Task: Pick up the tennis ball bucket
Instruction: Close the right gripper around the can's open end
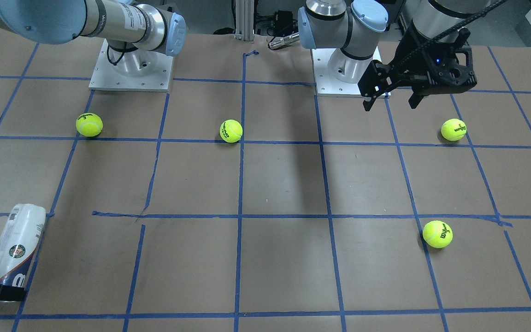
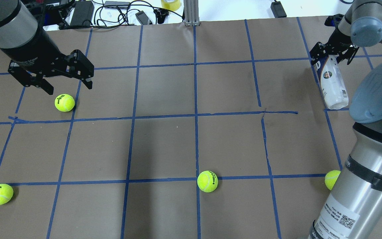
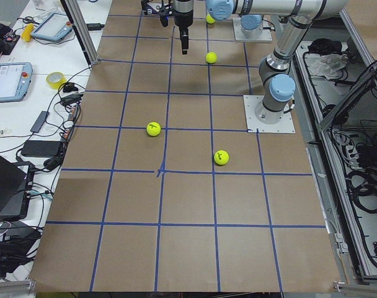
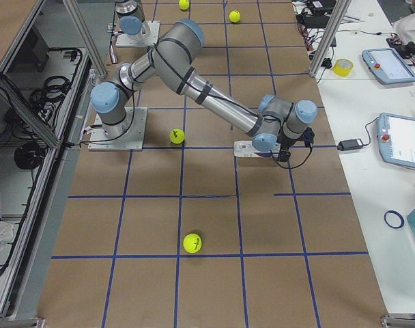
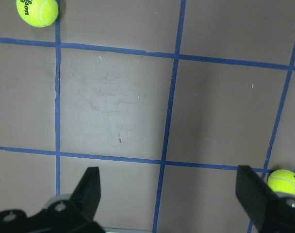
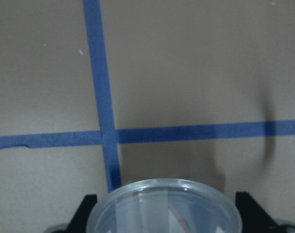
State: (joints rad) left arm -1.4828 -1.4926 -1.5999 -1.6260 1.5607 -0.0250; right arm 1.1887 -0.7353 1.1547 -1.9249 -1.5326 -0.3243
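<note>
Clear plastic: we find the tennis ball bucket (image 2: 334, 87) at the far right edge of the overhead view and in the lower left corner of the front-facing view. It is stretched out lengthwise, and we see no balls inside it.
Right hand (image 2: 332, 57): open around the bucket at its navy-labelled end, with one finger on each side of the round wall.
Left hand (image 2: 69, 87): spread wide and holding nothing, at the upper left of the overhead view, near one tennis ball (image 2: 64, 103).
Desk (image 2: 164, 142): brown paper gridded with blue tape. We cannot tell whether the bucket's free end rests on it.
Step in hand: we judge that the grasp is not yet made and closing the fingers is due.
Next move: we think it calls for a firm pinch before a straight, steady rise, since the long can will hang from one end and its smooth wall could slip or swing.
</note>
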